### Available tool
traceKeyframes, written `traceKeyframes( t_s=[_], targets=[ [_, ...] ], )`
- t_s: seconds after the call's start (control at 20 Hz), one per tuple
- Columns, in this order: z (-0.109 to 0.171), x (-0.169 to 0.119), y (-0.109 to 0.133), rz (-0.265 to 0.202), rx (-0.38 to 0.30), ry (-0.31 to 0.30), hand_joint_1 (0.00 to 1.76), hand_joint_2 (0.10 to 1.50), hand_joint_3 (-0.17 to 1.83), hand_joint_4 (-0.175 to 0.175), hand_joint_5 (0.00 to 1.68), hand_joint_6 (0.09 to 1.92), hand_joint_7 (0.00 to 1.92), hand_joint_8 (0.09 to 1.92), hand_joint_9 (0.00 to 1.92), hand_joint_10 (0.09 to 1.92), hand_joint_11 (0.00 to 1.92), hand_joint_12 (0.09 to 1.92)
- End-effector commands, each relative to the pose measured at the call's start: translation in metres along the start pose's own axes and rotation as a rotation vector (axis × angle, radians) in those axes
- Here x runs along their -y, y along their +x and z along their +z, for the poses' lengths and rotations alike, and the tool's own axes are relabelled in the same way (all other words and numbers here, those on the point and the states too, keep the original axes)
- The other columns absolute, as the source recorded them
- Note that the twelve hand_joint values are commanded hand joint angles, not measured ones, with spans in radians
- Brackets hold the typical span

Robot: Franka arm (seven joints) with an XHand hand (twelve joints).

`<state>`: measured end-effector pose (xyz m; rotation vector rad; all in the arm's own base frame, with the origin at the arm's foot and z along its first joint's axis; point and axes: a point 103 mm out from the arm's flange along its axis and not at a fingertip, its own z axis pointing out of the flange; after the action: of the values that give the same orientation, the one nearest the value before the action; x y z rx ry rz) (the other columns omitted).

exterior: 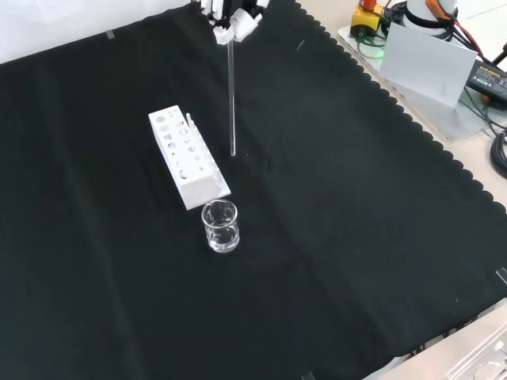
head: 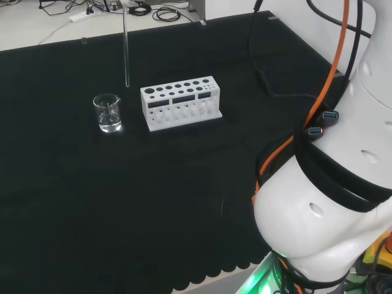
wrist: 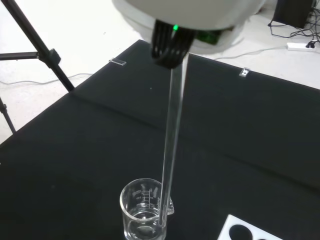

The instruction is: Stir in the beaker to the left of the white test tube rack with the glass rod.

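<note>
Hanging upright from hand (exterior: 230, 20), glass rod (exterior: 232, 95), front view; beaker (head: 108, 113)

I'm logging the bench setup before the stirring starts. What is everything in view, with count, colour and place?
beaker: one, clear glass, on the cloth just in front of the rack's near end in the front view.
test tube rack: one, white, mid-cloth.
glass rod: one, clear, hanging upright from the hand, its tip above the cloth and outside the beaker.
cloth: one, black, covering the bench.
arm links: white, at the head view's right.
hand: one, black and white, at the front view's top, fingers curled round the rod.
</note>
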<state>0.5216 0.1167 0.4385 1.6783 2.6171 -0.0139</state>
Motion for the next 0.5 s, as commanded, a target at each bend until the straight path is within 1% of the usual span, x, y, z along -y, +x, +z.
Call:
traceKeyframes(
  t_s=[0.05, 0.25, 0.35, 0.4, 0.5],
  targets=[
    [0.002, -0.012, 0.008, -0.021, -0.015, -0.006, 1.32, 0.67, 0.67, -0.175, 1.33, 0.28, 1.22, 1.06, 1.6, 0.89, 1.57, 0.85],
    [0.006, -0.021, 0.013, -0.032, -0.016, -0.007, 1.32, 0.67, 0.67, -0.175, 1.33, 0.28, 1.22, 1.06, 1.6, 0.89, 1.57, 0.86],
    [0.008, -0.026, 0.019, -0.027, 0.005, -0.004, 1.32, 0.67, 0.67, -0.175, 1.33, 0.28, 1.22, 1.06, 1.6, 0.89, 1.57, 0.86],
    [0.007, -0.03, 0.017, -0.025, -0.007, 0.0, 1.32, 0.67, 0.67, -0.175, 1.33, 0.28, 1.22, 1.06, 1.59, 0.89, 1.57, 0.86],
    [0.009, -0.036, 0.018, -0.036, -0.01, -0.002, 1.32, 0.67, 0.67, -0.175, 1.33, 0.28, 1.21, 1.06, 1.59, 0.89, 1.57, 0.86]
  ],
)
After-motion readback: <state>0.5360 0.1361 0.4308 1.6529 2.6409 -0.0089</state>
